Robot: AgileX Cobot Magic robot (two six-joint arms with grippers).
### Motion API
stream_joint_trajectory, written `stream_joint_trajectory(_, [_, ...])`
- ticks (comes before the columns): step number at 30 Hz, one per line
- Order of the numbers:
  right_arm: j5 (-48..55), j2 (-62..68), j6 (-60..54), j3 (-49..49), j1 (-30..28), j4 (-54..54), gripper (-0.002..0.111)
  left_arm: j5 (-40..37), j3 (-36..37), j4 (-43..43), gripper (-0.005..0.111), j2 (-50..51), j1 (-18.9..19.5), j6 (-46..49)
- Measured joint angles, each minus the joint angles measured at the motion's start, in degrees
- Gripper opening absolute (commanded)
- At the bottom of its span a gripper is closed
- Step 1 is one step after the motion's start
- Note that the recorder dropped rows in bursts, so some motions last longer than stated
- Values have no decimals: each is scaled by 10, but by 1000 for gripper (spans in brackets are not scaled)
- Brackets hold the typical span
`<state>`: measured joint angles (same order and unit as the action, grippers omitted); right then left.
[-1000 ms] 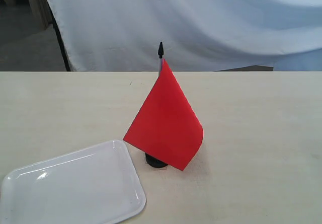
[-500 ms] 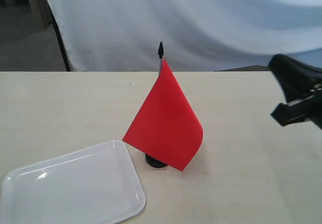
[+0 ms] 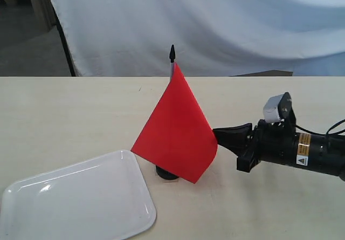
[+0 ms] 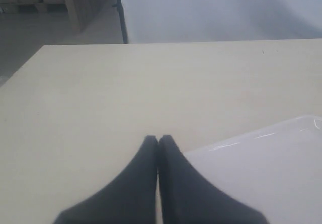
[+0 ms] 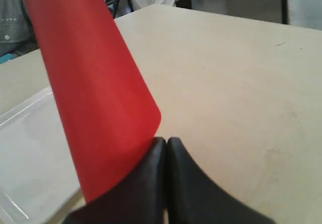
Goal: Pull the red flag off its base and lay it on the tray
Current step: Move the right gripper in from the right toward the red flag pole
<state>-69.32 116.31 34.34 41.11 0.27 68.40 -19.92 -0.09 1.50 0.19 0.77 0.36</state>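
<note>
The red flag (image 3: 178, 129) stands upright in the middle of the table, its black stick tip (image 3: 172, 53) pointing up. Its cloth hides most of the round black base (image 3: 166, 172). The white tray (image 3: 75, 199) lies at the front left, just beside the base. My right gripper (image 3: 216, 134) is low over the table, shut with nothing in it, its tips at the cloth's right edge. In the right wrist view the red flag (image 5: 95, 98) hangs just beyond the right gripper (image 5: 165, 141). My left gripper (image 4: 158, 139) is shut and empty, next to the tray (image 4: 266, 163).
A white cloth backdrop (image 3: 205, 24) hangs behind the table's far edge. A dark pole (image 3: 64, 46) stands at the back left. The pale tabletop (image 3: 70, 110) stretches to either side of the flag.
My right arm has come in from the right edge, dropping lower and moving left until its shut tips reach the flag's cloth. The flag, base and tray have not moved.
</note>
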Motion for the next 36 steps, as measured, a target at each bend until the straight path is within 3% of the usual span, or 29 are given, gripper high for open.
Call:
stream_joint_trajectory(3, [0, 10, 23, 8, 7, 9, 4, 0, 0, 0, 0, 0, 0, 0])
stream_joint_trajectory(6, [-1, 12, 30, 10, 8, 16, 20, 0, 0, 0, 0, 0, 0, 0])
stream_joint_trajectory(11, [-1, 12, 32, 10, 8, 16, 77, 0, 0, 0, 0, 0, 0, 0])
stream_joint_trajectory(13, [-2, 13, 32, 10, 8, 16, 89, 0, 0, 0, 0, 0, 0, 0])
stream_joint_trajectory(30, [11, 34, -72, 15, 99, -98, 90, 0, 0, 0, 0, 0, 0, 0])
stream_joint_trajectory(36, [73, 34, -83, 46, 136, -111, 90, 0, 0, 0, 0, 0, 0, 0])
